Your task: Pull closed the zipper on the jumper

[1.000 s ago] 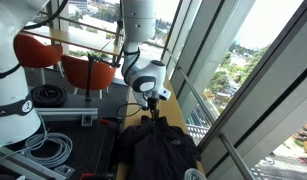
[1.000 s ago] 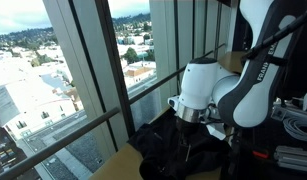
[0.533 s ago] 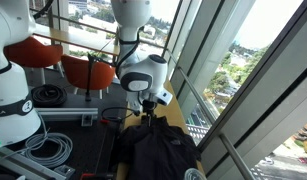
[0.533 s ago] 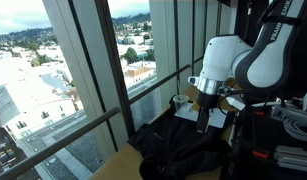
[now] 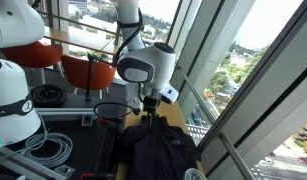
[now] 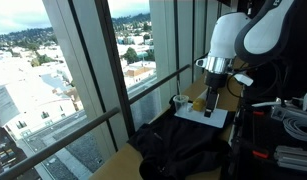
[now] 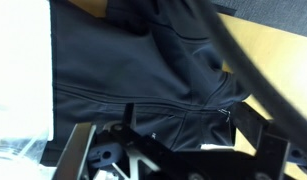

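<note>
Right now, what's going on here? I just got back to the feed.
The robot arm's gripper hangs over a black jumper spread on the wooden table beside the window. In the wrist view the zipper runs across the fabric below the fingers, which look spread apart with nothing between them. So the zipper does not seem to be gripped at this moment. I cannot tell how far it is closed.

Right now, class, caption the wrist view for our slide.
Open gripper above a black jumper lying on a tan tabletop.
</note>
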Controlling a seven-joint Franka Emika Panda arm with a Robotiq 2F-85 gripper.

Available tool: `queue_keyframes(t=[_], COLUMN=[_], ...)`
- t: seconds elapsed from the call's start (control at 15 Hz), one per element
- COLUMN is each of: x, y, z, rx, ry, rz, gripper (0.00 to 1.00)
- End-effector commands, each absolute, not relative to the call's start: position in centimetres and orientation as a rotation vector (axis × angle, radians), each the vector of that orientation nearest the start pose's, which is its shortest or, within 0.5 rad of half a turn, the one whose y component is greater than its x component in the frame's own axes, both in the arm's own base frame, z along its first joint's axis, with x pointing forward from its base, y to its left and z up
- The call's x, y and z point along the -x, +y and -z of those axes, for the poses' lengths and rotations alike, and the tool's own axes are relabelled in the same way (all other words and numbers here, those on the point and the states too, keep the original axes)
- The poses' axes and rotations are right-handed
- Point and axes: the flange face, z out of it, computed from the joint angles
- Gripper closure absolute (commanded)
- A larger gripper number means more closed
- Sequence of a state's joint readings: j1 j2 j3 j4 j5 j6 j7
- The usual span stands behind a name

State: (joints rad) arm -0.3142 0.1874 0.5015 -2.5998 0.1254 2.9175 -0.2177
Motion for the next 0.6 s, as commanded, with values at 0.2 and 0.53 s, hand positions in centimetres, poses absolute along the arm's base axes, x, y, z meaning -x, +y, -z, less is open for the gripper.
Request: queue_keyframes(t=[0.2,0.53], x=[-45.5,-47.0], y=[6.0,5.9], z=[-27.9,-31.6], rx=[3.035,3.057], ry=[-0.434,-0.487], rz=[0.233,0.265], gripper=[0.0,0.0])
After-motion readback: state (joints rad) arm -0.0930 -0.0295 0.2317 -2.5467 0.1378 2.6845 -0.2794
